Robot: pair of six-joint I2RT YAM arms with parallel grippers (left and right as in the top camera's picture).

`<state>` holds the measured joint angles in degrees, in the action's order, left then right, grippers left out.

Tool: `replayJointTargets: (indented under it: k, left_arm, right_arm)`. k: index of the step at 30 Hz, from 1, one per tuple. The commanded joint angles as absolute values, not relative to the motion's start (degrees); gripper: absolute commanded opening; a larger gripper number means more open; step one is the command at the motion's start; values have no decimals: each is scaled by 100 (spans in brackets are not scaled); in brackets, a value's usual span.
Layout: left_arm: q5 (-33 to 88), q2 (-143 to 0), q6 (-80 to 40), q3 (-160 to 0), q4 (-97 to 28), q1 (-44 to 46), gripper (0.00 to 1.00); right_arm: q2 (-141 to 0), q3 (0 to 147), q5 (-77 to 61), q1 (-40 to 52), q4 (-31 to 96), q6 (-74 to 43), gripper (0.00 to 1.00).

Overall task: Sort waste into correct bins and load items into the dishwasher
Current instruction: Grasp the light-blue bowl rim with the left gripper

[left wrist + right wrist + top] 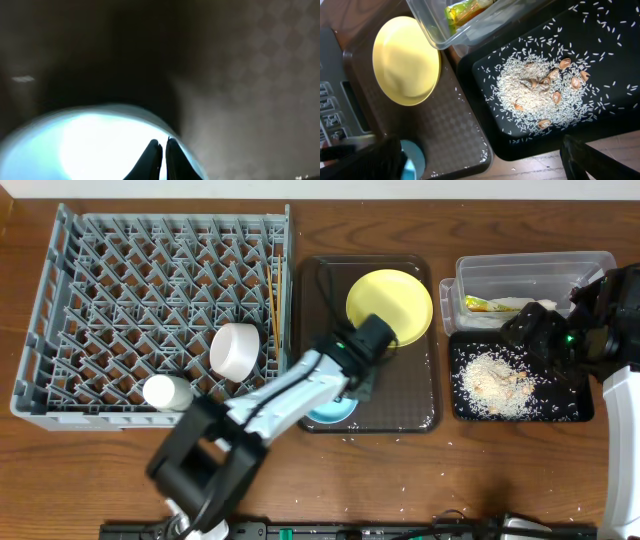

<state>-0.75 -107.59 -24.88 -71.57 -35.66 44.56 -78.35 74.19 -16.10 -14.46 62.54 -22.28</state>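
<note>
My left gripper [350, 395] [161, 146] is shut on the rim of the light blue bowl [328, 414] [90, 145], which sits at the front of the brown serving tray [410, 405]. The yellow plate [390, 305] [406, 60] lies at the tray's back. The white bowl [236, 348], small white cup [167, 391] and chopsticks [275, 305] are in the grey dish rack [120, 270]. My right gripper [538, 330] [480, 170] is open and empty above the black tray [575, 412] [485, 70], which holds rice scraps [495, 380] [530, 90]. The clear tub [530, 268] holds the wrapper [478, 304] [462, 11] and napkin [535, 307].
Loose rice grains lie on the wooden table [420, 480] in front of the trays and along the serving tray's front edge [470, 167]. The left arm [270, 405] stretches across the rack's front right corner.
</note>
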Motion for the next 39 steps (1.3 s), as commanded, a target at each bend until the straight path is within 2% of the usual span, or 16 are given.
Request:
replayJointTargets:
  k: [1,6,7,8,10,12,14,19,24,26,28,32,33,34,39]
  left_arm:
    - [305,-11061,-2554,-7124,-3301,4805,8]
    - [1643,-10954,-2029,-7688,-3052,5078,8]
    - [1900,-10862,-1737,-7915,-3081,5159,15]
    - [1986,-10792,-1586,-8016,-3107,5194,17]
    - [1959,-10593,-1264,-8117,-3183,5231,29]
    - [1142,-10300,-1225,-8114,-3503,5155,44]
    - [515,-10221,-1225,-8112,-3811,4991,48]
    - [388,-10407,-1221,-7817,-3922,4313,53]
    - [1271,-10914,-666,-7618,-3811,3854,55]
    - [1562,-11139,-539,-7618,-3763,3826,55]
    - [1892,-11365,-438,-7618,-3704,3859,49]
    - [1951,-11690,-432,-7618,-3684,3935,27]
    - [1953,-11738,-432,-7618,-3684,3933,13]
    - [1953,-11747,-432,-7618,-3684,3933,8]
    - [2051,-11609,-454,-7800,-3883,3896,8]
  right_arm:
    - [-7811,7446,-1653,-1461,6259,-2206,99]
    - [-7811,7446,-1653,-1461,6259,-2206,99]
    - [-7811,7446,-1653,-1461,6259,-2206,99]
    - [-7811,7446,-1653,-1461,6259,-2206,99]
    - [-7811,7446,-1653,-1461,6259,-2206,99]
    - [-7811,7446,-1653,-1461,6259,-2206,99]
    - [-7811,7446,-1653,-1461,6259,-2206,99]
    - [-7811,7446,-1653,-1461,6259,-2206,99]
    - [-7811,7446,-1653,-1461,6261,-2206,99]
    - [-7811,7446,-1653,-1461,6261,-2206,99]
    - [-7811,7446,-1653,-1461,6261,-2206,99]
    - [-7811,7446,-1653,-1461,6259,-2206,99]
    - [-7811,7446,-1653,-1461,6259,-2206,99]
    - [-7811,7446,-1653,-1461,6261,-2206,99]
    - [-7811,7446,-1653,-1461,6259,-2206,99]
